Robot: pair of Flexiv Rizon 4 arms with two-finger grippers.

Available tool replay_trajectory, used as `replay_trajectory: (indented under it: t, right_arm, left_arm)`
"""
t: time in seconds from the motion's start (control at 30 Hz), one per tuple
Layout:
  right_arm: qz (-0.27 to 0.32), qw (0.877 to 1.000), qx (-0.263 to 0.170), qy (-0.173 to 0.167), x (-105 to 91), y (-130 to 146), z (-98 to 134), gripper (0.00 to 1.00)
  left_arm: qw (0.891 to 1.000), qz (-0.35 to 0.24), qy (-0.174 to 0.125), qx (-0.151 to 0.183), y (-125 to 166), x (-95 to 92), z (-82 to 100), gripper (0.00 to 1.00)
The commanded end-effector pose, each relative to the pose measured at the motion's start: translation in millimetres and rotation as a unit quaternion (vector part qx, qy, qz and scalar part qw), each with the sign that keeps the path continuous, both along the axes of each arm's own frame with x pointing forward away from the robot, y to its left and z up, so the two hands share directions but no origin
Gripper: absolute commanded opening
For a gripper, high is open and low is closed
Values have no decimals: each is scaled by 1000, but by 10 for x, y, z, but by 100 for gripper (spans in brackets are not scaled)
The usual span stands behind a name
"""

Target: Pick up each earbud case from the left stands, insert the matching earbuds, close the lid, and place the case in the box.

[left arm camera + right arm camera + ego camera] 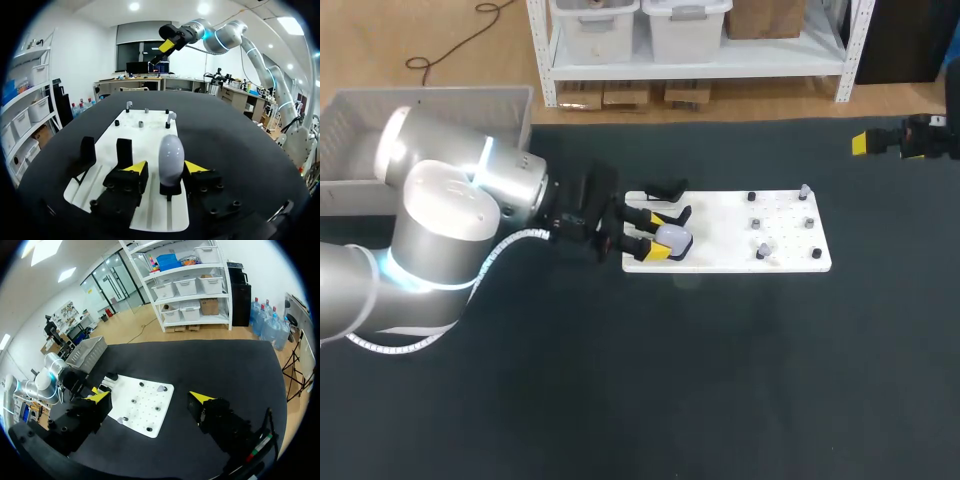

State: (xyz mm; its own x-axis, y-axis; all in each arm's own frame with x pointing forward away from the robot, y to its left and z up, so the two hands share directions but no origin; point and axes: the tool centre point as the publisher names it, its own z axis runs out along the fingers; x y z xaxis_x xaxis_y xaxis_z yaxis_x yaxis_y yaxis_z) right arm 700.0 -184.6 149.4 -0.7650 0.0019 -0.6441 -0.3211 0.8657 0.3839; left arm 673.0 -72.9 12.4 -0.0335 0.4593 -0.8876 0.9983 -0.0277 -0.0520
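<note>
The dark table lies bare at its near side. Past that, the left arm comes in from the left, and its left gripper is at the left end of a white board lying flat near the middle of the table. The gripper is closing: its yellow fingertips stand on either side of a white earbud case, and the left wrist view shows a gap between one tip and the case. The case stands upright with its lid closed, on a black holder at the board's near left corner. Just beyond it, at the same end of the board, are two more black stands, with nothing on them. Small white and dark earbuds stand well apart on the right half of the board. At the table's far left corner is a grey box. Over the far right corner, well away from the board, the right gripper hangs above the table, its fingers spread wide and holding nothing.
</note>
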Motion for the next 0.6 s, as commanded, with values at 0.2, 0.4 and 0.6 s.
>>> replay_trajectory:
  t: [0.2,0.4,0.6]
  right_arm:
    - [0,1000,0,0,-2,-2,4,100]
    - [0,1000,0,0,-2,-2,4,100]
    - [0,1000,0,0,-2,-2,4,100]
  left_arm:
    - [1000,-2,-6,-5,-13,-11,13,0]
    - [1000,-4,-21,-13,19,-28,137,0]
    - [998,-9,-52,-39,59,-63,423,0]
